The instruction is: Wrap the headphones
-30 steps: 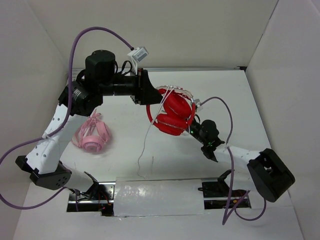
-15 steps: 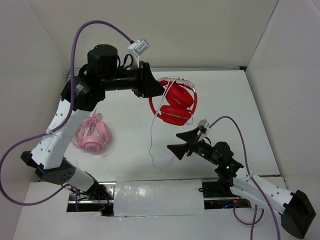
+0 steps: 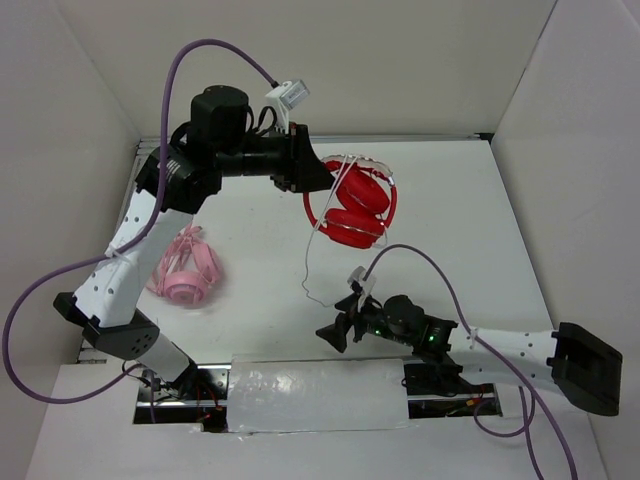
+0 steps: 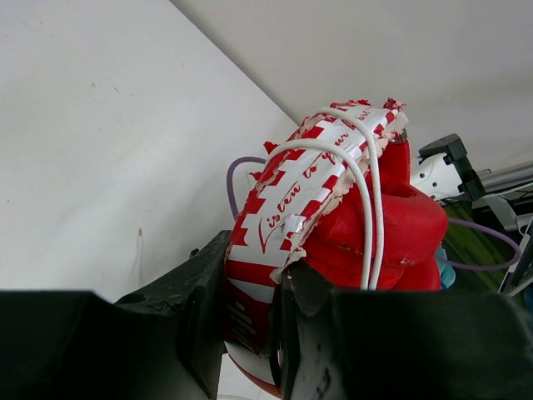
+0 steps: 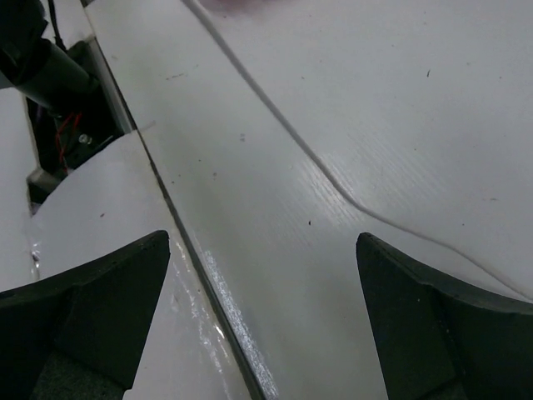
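The red headphones (image 3: 356,206) hang above the table at the back, folded cup to cup. My left gripper (image 3: 312,176) is shut on their red-and-white headband (image 4: 279,208). In the left wrist view its fingers (image 4: 200,308) clamp the band, and two turns of the thin white cable (image 4: 369,187) run over the band and a red cup (image 4: 391,233). The rest of the cable (image 3: 311,255) dangles to the table. My right gripper (image 3: 336,326) is open low near the table's front edge, holding nothing. In the right wrist view (image 5: 262,242) the cable (image 5: 333,179) lies on the table ahead of it.
Pale pink headphones (image 3: 186,266) lie on the table at the left. A shiny taped strip (image 3: 315,394) covers the near edge between the arm bases. White walls close in the table on three sides.
My right gripper has opened and swung from beside the red headphones down toward the near edge. The left arm shifted the headphones slightly right and up. The cable's loose end now hangs free.
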